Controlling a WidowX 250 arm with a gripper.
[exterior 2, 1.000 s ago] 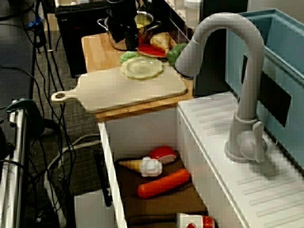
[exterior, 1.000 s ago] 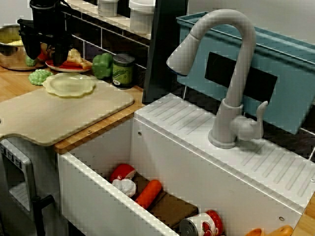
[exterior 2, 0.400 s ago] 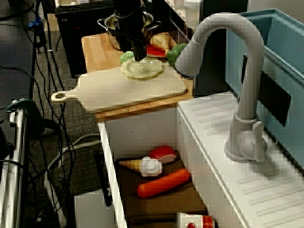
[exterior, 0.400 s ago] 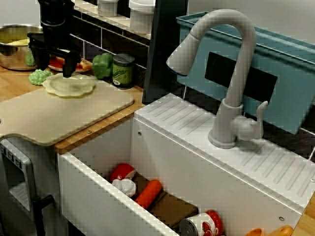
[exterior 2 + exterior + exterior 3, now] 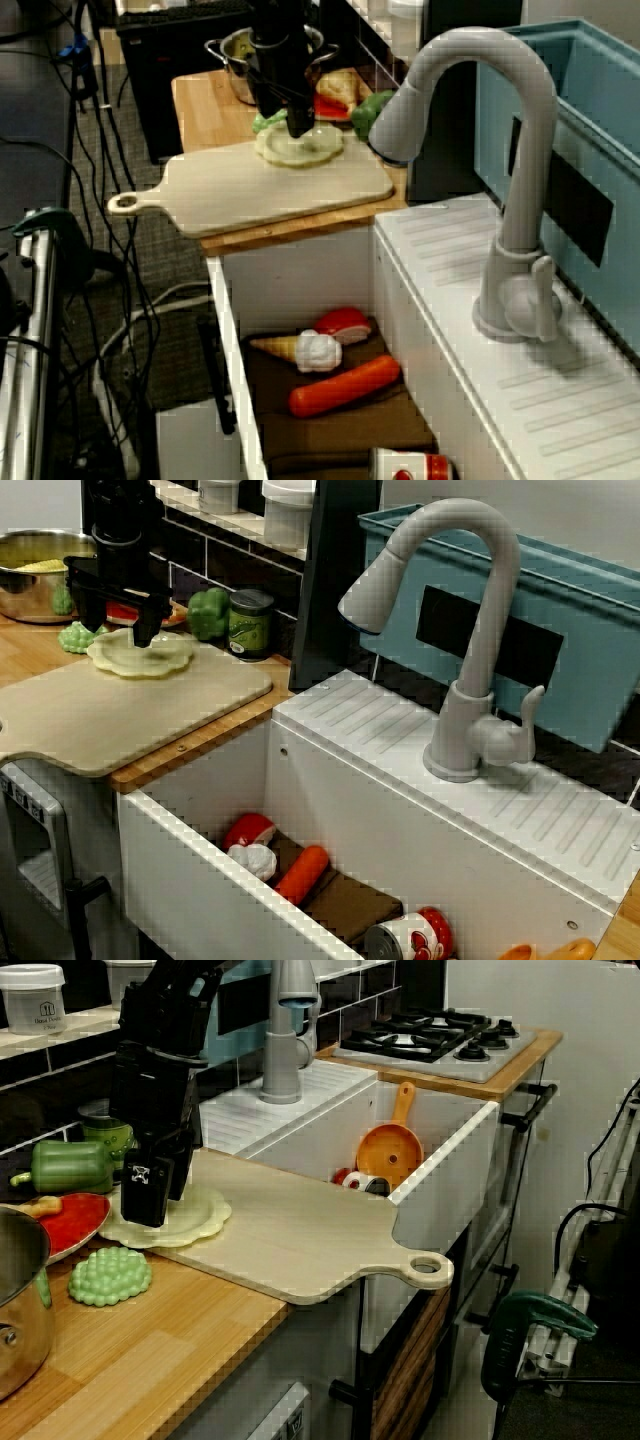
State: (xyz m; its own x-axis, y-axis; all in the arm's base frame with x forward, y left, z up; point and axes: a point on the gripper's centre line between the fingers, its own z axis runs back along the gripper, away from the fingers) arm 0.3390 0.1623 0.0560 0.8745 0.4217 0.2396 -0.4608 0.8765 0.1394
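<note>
Hand [image 5: 113, 628] spread: the two fingers [image 5: 143, 630] stood well apart, nothing between them. In the view across the sink it hung over the back edge of the pale ruffled disc [image 5: 140, 655], with the right-hand fingertip at the disc's rim; actual contact could not be confirmed. The view from the table end showed the hand [image 5: 150, 1200] low over the disc [image 5: 195, 1215], its broad finger face hiding the disc's left part.

The disc lay flat on the cutting board [image 5: 120, 715], at the board's 11 o'clock corner in the view across the sink. The board rested on the wooden table [image 5: 150, 1340].

Around the disc, same view: knobbly green toy [image 5: 75, 637] at 9 o'clock, just beside it; green pepper [image 5: 208, 612] at 2 o'clock; labelled can [image 5: 250, 622] at the pepper's 3 o'clock. Steel pot [image 5: 30, 575] stood at 10 o'clock, behind the hand.
</note>
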